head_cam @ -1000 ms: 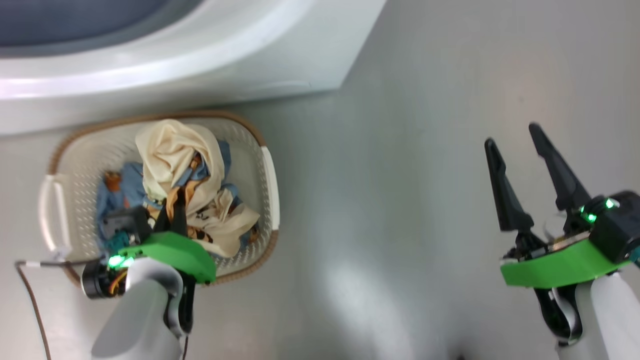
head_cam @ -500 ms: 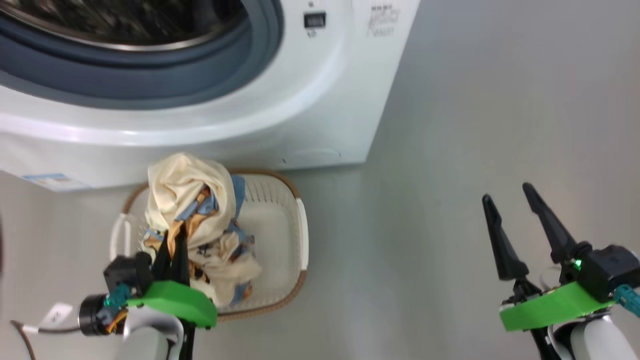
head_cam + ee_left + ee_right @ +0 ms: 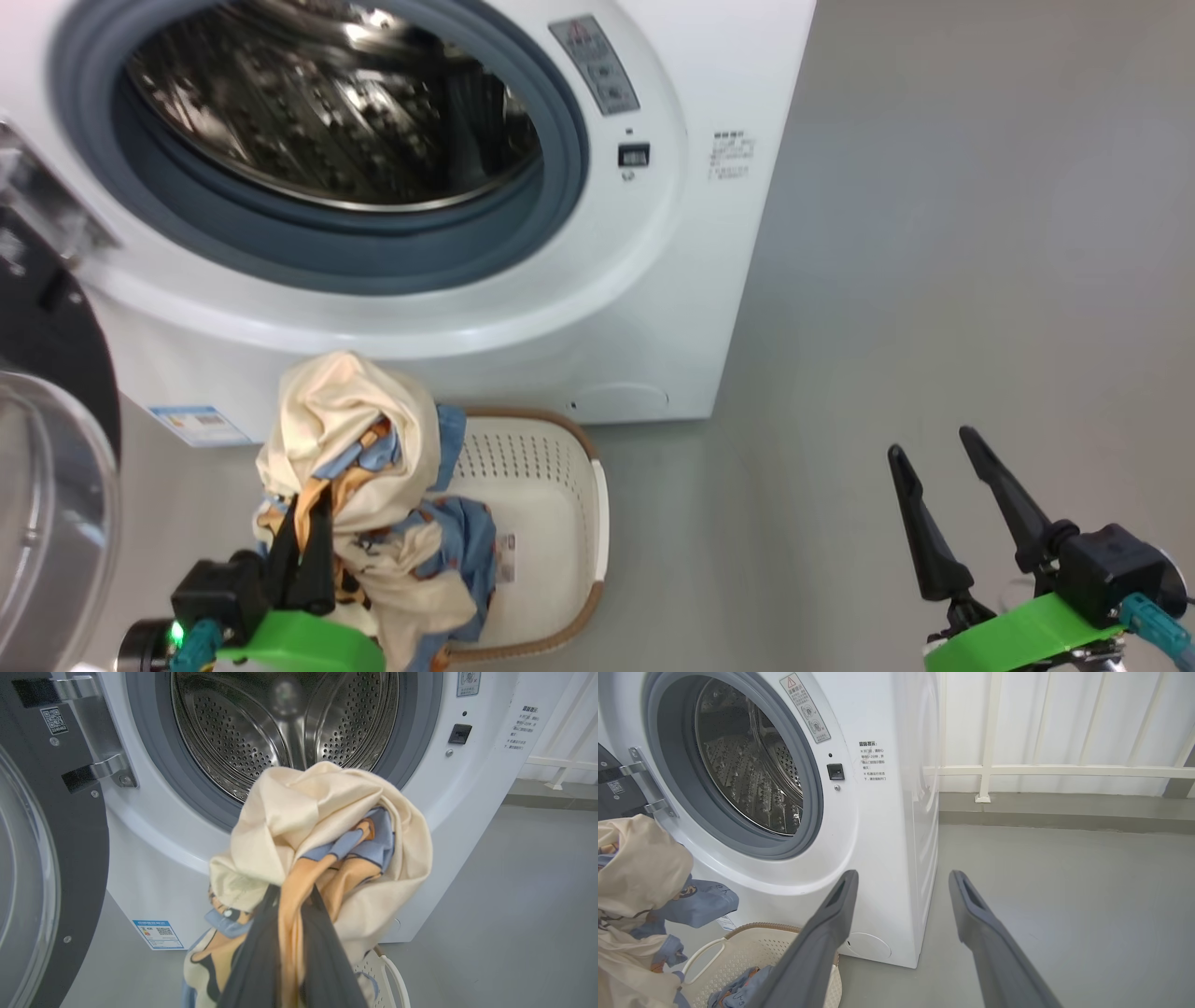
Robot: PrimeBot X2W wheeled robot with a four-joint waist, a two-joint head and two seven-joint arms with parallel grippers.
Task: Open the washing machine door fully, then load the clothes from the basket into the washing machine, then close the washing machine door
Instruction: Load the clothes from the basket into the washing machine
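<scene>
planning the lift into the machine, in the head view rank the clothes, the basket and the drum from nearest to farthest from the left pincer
1. The clothes: clamped in the left pincer, at the lower left.
2. The basket: on the floor just under and right of the bundle.
3. The drum: farthest, inside the open washing machine, up the view.

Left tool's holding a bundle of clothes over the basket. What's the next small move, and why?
Probably lift the left tool forward toward the drum: it is shut on the clothes, which hang over the basket, lower than the drum, and the washing machine door stands open.
</scene>
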